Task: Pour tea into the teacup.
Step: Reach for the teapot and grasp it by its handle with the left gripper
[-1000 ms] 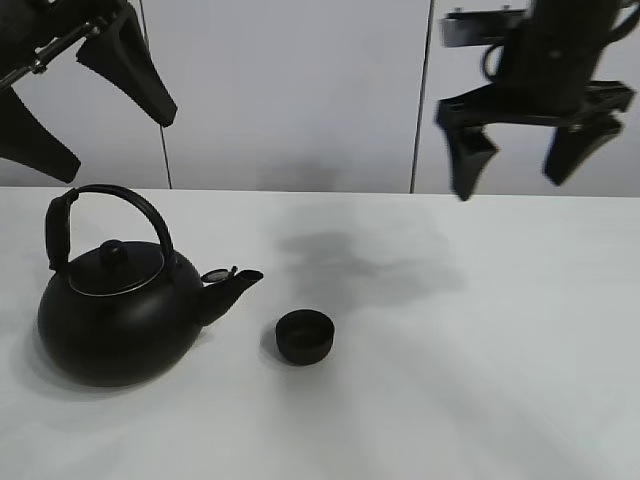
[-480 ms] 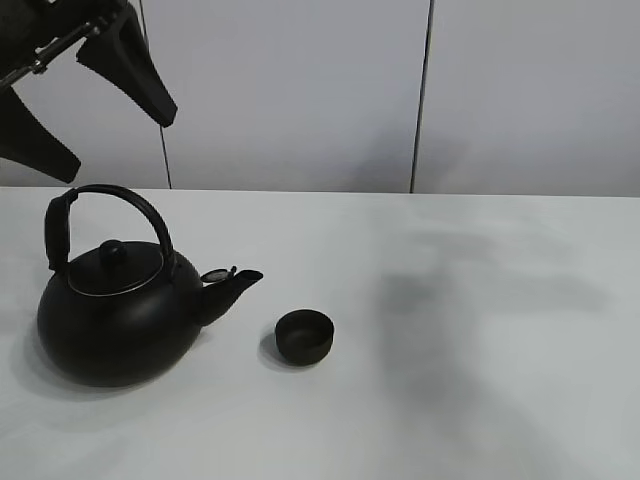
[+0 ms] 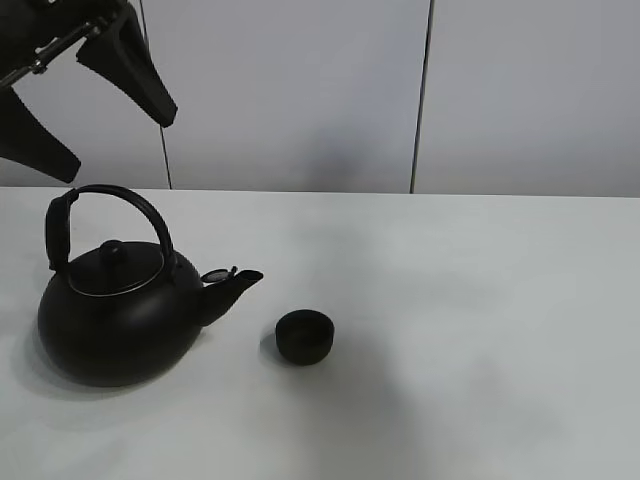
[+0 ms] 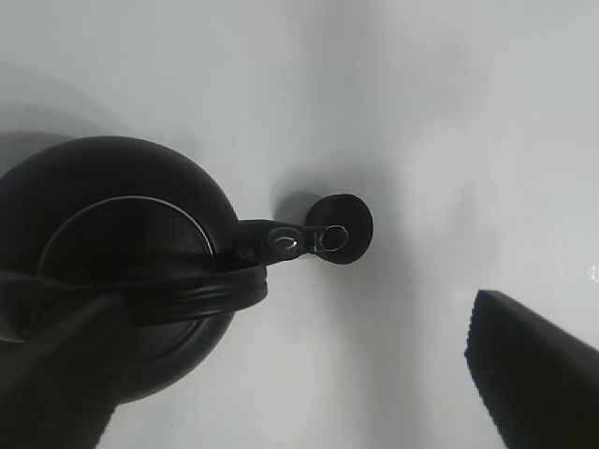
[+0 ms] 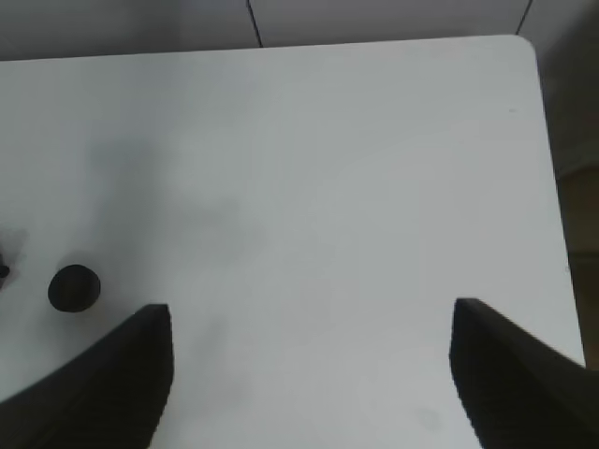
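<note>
spotted the teacup [image 3: 304, 336] parked just beside the spout of the kettle [image 3: 115, 315], handy for a short pour. caught the left gripper [image 3: 112, 142] splayed above the kettle handle, empty, probably lined up to grab. saw the right gripper [image 5: 309, 374] unclenched too, well off from the kettle.

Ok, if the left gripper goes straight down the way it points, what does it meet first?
Most likely the kettle's handle, arching just beneath the open left gripper. The teacup sits off to the side. Depth is unclear, so a finger might pass beside the handle.
</note>
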You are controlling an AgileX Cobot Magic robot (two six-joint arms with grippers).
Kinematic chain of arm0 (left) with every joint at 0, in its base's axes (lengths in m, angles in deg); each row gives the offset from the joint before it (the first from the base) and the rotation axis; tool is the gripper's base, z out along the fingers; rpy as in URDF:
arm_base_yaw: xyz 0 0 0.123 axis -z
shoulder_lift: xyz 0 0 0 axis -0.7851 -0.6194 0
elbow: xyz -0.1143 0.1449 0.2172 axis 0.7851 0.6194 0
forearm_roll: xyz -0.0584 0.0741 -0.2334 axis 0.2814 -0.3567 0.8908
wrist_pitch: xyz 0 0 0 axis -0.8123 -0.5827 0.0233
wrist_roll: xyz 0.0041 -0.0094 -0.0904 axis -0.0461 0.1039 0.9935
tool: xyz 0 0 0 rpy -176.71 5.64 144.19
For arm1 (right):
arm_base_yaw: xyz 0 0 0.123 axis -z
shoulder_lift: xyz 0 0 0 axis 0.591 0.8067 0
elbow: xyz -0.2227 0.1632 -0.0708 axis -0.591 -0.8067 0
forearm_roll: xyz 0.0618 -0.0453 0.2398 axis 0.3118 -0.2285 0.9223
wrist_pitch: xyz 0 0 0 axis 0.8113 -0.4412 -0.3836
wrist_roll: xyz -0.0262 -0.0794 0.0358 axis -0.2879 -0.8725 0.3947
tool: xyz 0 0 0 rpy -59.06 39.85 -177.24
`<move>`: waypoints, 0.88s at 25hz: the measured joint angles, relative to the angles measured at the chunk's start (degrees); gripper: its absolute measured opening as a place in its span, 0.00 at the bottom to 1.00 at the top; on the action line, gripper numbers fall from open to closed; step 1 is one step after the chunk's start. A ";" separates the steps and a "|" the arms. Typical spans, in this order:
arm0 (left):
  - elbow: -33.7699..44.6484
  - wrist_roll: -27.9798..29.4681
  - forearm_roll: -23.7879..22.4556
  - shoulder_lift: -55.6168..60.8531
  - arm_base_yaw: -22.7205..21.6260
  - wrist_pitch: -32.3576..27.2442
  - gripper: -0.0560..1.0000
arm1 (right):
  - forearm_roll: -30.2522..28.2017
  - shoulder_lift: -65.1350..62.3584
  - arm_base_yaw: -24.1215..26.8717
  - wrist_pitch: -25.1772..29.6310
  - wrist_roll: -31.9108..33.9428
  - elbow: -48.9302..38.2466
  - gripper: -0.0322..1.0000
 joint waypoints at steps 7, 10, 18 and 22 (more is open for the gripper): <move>0.00 0.00 0.00 0.00 0.00 0.00 0.71 | -3.97 -22.07 -2.31 -4.72 1.71 -12.44 0.57; 0.00 0.00 0.00 0.00 0.00 0.00 0.71 | -5.55 -29.58 -4.72 -8.05 4.30 -18.81 0.57; 0.00 0.00 0.00 0.00 0.00 0.00 0.71 | -6.75 -51.81 -5.12 -9.48 7.00 -36.86 0.57; 0.00 0.00 0.00 0.00 0.00 0.00 0.71 | -6.77 -60.01 -5.12 -9.90 7.00 -42.43 0.57</move>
